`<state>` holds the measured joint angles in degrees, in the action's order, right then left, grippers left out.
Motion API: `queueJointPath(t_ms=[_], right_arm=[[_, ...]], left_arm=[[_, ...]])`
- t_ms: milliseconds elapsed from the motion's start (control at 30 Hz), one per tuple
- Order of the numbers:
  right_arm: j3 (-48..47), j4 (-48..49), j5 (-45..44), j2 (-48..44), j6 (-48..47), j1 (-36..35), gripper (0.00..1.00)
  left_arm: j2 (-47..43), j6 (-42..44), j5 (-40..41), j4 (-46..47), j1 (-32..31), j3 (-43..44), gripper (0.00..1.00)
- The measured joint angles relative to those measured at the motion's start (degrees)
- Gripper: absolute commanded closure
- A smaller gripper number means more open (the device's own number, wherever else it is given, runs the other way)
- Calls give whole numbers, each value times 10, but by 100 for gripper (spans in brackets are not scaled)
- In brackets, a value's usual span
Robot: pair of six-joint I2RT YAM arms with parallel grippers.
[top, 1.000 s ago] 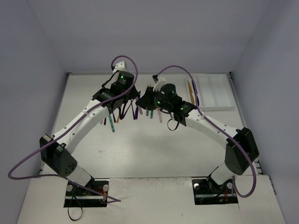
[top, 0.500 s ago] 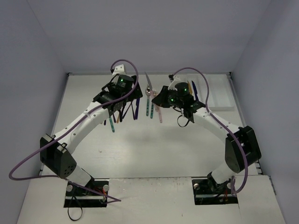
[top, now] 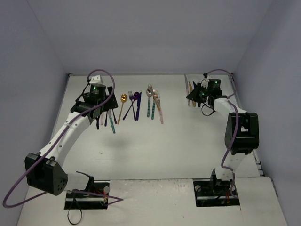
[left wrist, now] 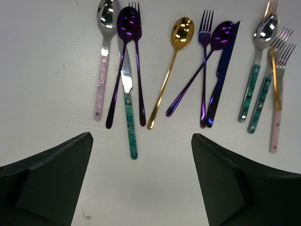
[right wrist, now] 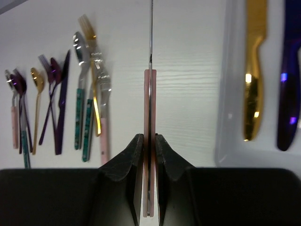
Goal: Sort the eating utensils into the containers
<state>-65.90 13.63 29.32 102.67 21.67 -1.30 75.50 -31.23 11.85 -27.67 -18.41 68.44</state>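
Several eating utensils lie in a row on the table (top: 136, 106). In the left wrist view they include a pink-handled spoon (left wrist: 101, 70), a teal-handled knife (left wrist: 128, 113), a gold spoon (left wrist: 169, 70), a dark blue knife (left wrist: 220, 80) and a pink-handled fork (left wrist: 276, 122). My left gripper (left wrist: 141, 183) hangs open and empty just short of their handles. My right gripper (right wrist: 149, 146) is shut on a pink-handled knife (right wrist: 149, 94), seen edge-on, left of the white tray (right wrist: 225, 94). Of its containers, one holds a gold knife (right wrist: 254, 70) and a dark blue knife (right wrist: 289, 75).
Grey walls close in the table on the left, back and right. The tray (top: 195, 81) sits at the back right corner, partly under my right arm. The row of cutlery spans the back middle of the table.
My left gripper has opened and drawn back to the left. My right gripper has swung right from the table's middle to the tray's edge, carrying the pink-handled knife.
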Motion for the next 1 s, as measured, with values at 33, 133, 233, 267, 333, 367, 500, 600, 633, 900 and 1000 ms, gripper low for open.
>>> queueJointPath(t_ms=[33,133,233,267,333,367,500,600,633,900,1000], right_arm=[[-9,-4,3,15,-7,11,100],[-33,-17,9,55,-28,39,100],[-52,-27,12,84,-45,59,99],[-57,-29,13,92,-50,64,97],[-69,-34,17,106,-57,72,93],[-75,-37,20,113,-60,76,88],[-96,-41,25,139,-71,84,64],[-106,-49,26,152,-79,85,54],[-108,-51,25,154,-81,85,52],[-120,-81,-32,129,-96,80,42],[-114,-92,-72,83,-105,75,41]], left_arm=[[-3,10,-5,-3,2,-9,16],[-15,38,-16,-8,5,-35,16],[-25,55,-20,-12,9,-54,17],[-27,58,-21,-14,11,-58,16],[-28,66,-27,-16,14,-63,16],[-28,68,-30,-17,15,-64,16],[-28,72,-38,-17,17,-64,16],[-28,72,-44,-17,17,-64,16],[-28,72,-46,-17,17,-64,16],[-23,72,-57,-17,21,-64,16],[-18,69,-59,-17,23,-64,17]])
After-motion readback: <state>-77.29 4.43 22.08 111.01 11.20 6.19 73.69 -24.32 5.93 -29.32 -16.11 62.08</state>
